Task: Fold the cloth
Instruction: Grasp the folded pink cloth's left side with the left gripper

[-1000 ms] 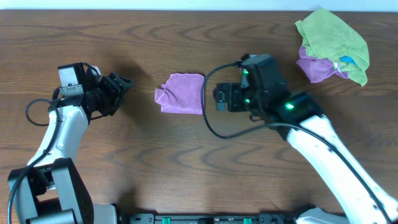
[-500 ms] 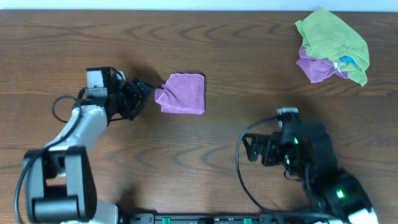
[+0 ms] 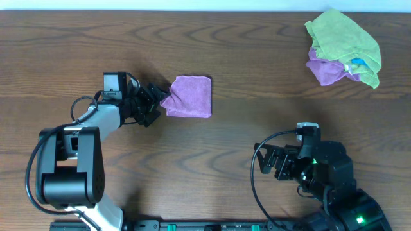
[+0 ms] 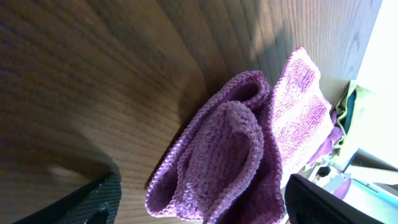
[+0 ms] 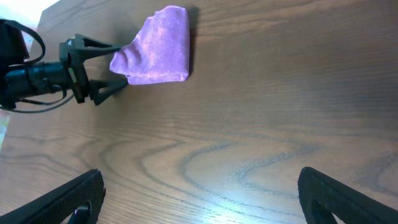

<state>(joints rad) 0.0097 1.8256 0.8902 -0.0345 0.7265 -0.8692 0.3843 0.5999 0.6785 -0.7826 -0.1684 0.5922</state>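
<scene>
I am bringing my left claw (image 3: 158, 106) rightward along the table (image 3: 257, 77). A second ago it was sitting well to the left of the purple cloth (image 3: 191, 96), and now its tips are arriving at the cloth's rumpled left edge. My right claw (image 3: 264, 163) is pulling away from the cloth's right side and is now hanging over the near right part of the table, fingers apart and holding nothing. To my mind this is handing the next fold to the left side.

The cloth is lying just far of the table's middle, already doubled into a small rectangle. Its bunched left corner is poking in between my left fingers, which are standing apart on either side of it and not yet pinching. A heap of green and purple cloths (image 3: 343, 45) is lying well apart at the far right.
</scene>
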